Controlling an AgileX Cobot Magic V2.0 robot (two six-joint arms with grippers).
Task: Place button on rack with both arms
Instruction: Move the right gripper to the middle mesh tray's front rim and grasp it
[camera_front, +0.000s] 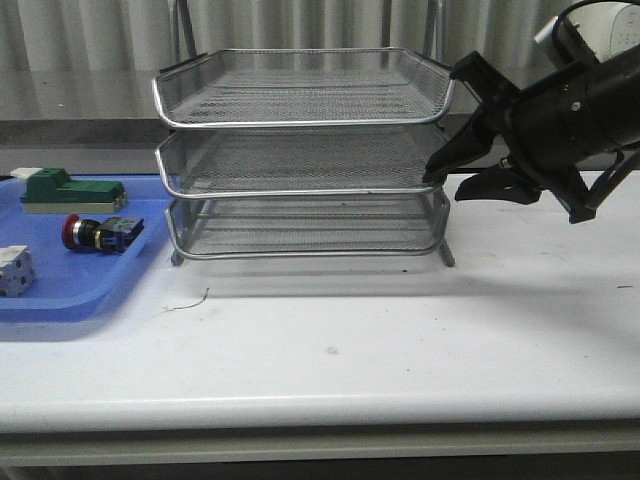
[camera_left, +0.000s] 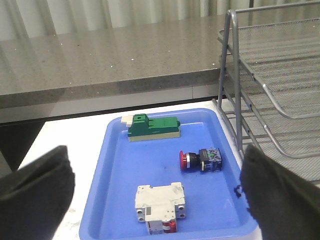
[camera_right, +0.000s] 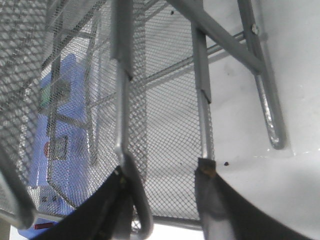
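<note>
One button (camera_front: 100, 233) is lying on its side in the blue tray (camera_front: 60, 295) at the left of the table (camera_front: 400, 340), its red cap pointing left. Two other things are sharing that tray: one green block (camera_front: 70, 190) lying farther back and one white block (camera_front: 14, 270) sitting nearer. Just to the right of the tray, one rack (camera_front: 305, 150) is standing with three mesh tiers stacked. The right gripper (camera_front: 455, 180) is reaching in at the right corner of the middle tier, its fingers (camera_right: 210, 200) spread around the chrome rim; whether they are actually touching it is hard to judge through the mesh. The left gripper (camera_left: 155, 200) is held high and nearly level, short of the tray on its near side, with its two fingers set wide apart, holding nothing.
</note>
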